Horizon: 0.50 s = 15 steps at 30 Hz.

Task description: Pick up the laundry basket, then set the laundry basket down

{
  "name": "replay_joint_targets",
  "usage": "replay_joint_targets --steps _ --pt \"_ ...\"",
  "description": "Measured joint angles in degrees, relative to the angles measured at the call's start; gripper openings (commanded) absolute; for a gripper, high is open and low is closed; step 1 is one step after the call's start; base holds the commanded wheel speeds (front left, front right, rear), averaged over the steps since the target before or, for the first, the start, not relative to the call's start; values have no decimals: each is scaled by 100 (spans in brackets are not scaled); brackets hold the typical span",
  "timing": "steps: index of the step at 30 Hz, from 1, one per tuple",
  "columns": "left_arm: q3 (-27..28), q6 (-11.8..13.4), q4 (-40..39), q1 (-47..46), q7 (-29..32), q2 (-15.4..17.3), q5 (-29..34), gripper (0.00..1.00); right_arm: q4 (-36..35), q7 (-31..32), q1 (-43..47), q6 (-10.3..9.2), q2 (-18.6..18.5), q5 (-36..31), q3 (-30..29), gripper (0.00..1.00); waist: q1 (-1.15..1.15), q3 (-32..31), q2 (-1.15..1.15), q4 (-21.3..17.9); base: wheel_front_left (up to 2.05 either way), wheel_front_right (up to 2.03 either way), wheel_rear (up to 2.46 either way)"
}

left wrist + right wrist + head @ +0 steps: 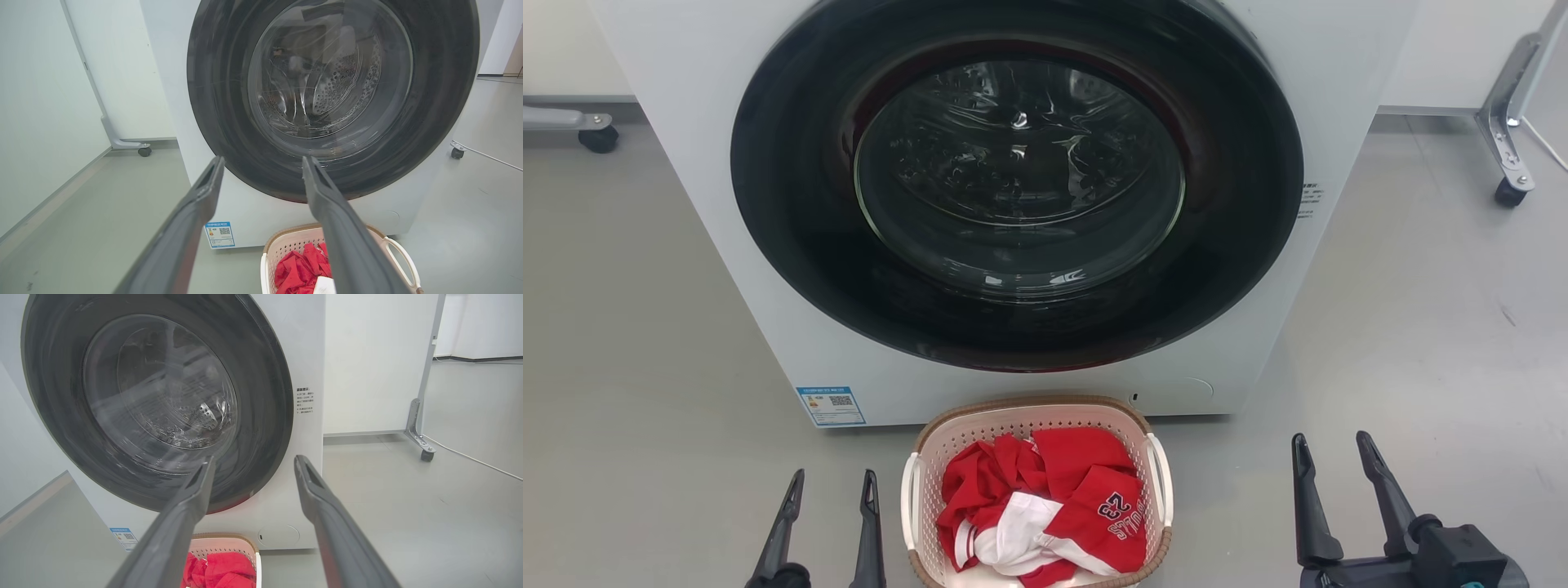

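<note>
- Left gripper (833,482): fingers spread apart, nothing between them and nothing touching them.
- Right gripper (1331,445): fingers spread about as wide, also holding nothing.
- The laundry basket (1029,423) stands on the grey floor (645,367) between the two grippers. It is just beside the left gripper's inner finger and a clearly wider gap from the right gripper's.
- No contact on either side. The basket's two white handles, left handle (908,498) and right handle (1164,490), each face the gripper on that side, untouched.
- Basket contents: red clothes (1078,465) with some white, and a jersey marked 23 on top. The pile sits inside the rim.
- Ahead of both sets of fingertips is the washer (686,163) with its round dark door (1013,188) shut. The basket's far edge is close to the washer's base. I cannot tell whether they touch.
- Left wrist view: the basket is low and to the right of the fingers, and the right finger partly covers it. The fingertips line up with the lower part of the door.
- Right wrist view: the basket is low and to the left, partly behind the left finger. The fingers aim at the door's lower right edge.
- A blue label (831,405) sits on the washer's lower front corner, ahead of the left gripper.
</note>
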Motion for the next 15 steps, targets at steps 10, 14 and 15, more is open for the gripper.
replay_joint_targets --steps 10,14,15 --pt "10 0 -159 54 0 -30 53 100 -219 0 91 0 77 -190 -136 100 0 13 0 -36 0 0 0" --pt "11 0 -213 58 0 -34 57 100 -275 -1 91 0 109 -249 -167 100 0 23 0 -43 0 0 0" --pt "13 0 -214 62 0 -34 57 0 -280 -1 91 0 111 -255 -172 0 0 25 0 -44 0 0 0"
